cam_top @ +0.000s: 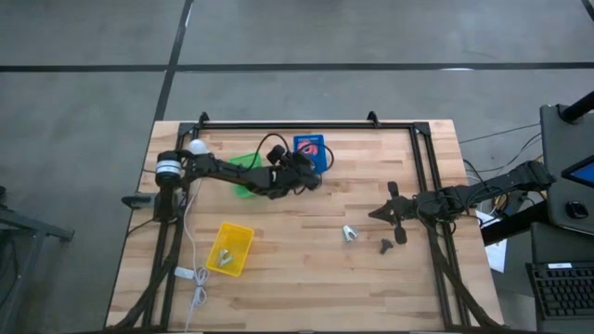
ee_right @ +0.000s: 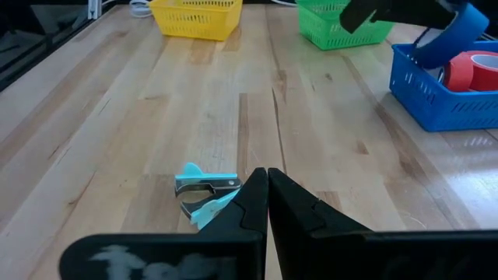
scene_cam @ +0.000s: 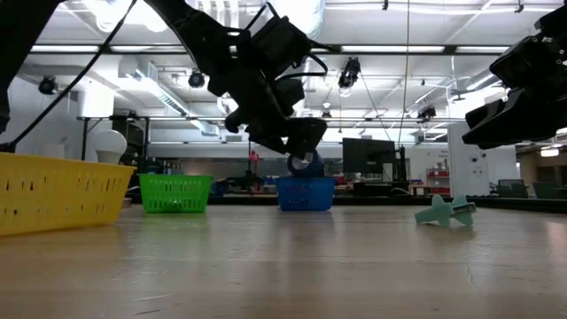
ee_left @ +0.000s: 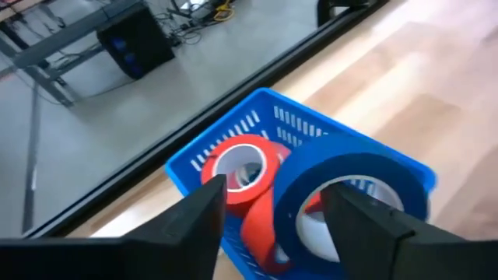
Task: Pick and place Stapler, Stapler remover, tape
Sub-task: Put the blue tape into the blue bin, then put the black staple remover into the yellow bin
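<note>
My left gripper (cam_top: 314,169) is over the blue bin (cam_top: 309,147) at the table's far side, opening to let go of a blue tape roll (ee_left: 350,194). The roll is just above the bin's rim in the low view (scene_cam: 304,162). Two red tape rolls (ee_left: 245,167) lie inside the bin. My right gripper (ee_right: 267,177) is shut and empty, above the table right of centre (cam_top: 374,213). A teal stapler remover (ee_right: 204,190) lies on the table just ahead of it and also shows in the high view (cam_top: 349,233). My left gripper is letting go of the blue roll's wall (ee_left: 292,198). One finger (ee_left: 366,225) stands in the core hole and the other (ee_left: 198,214) outside the ring. The fingers come from above, slanting toward the table's far side. The roll is tilted and clear of the bin.
A green bin (cam_top: 243,167) stands under the left arm, and a yellow bin (cam_top: 232,248) with small pale items stands at the near left. A small dark object (cam_top: 385,246) lies near the right gripper. A black frame (cam_top: 306,122) runs along the table's edges.
</note>
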`<state>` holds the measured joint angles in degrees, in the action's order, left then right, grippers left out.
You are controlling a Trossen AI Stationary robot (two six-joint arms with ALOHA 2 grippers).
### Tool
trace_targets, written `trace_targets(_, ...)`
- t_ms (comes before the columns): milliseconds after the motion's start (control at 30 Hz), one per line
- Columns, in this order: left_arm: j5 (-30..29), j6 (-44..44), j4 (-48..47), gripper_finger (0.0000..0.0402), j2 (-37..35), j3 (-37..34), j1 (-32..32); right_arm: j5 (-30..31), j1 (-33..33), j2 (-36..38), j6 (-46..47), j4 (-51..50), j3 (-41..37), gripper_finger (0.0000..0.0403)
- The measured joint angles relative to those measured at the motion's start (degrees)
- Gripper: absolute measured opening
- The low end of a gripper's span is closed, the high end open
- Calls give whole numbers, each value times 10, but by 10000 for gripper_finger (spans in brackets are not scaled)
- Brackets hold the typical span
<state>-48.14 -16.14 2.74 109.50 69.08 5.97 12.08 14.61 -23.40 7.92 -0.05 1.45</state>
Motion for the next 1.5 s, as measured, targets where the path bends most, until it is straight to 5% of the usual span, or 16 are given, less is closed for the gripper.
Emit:
trace_targets(567,15,7,2,229,-2,32,-10,-1,0,0,3,0,0,8)
trace_targets(800,233,23,6,229,-3,52,-36,-1,0,0,0,0,0,8)
trace_targets(967,374,156,8,221,2,53,-67,-1,0,0,0,0,0,8)
trace_targets(1500,466,237,94,186,32,62,-116,-3,0,0,10,0,0,8)
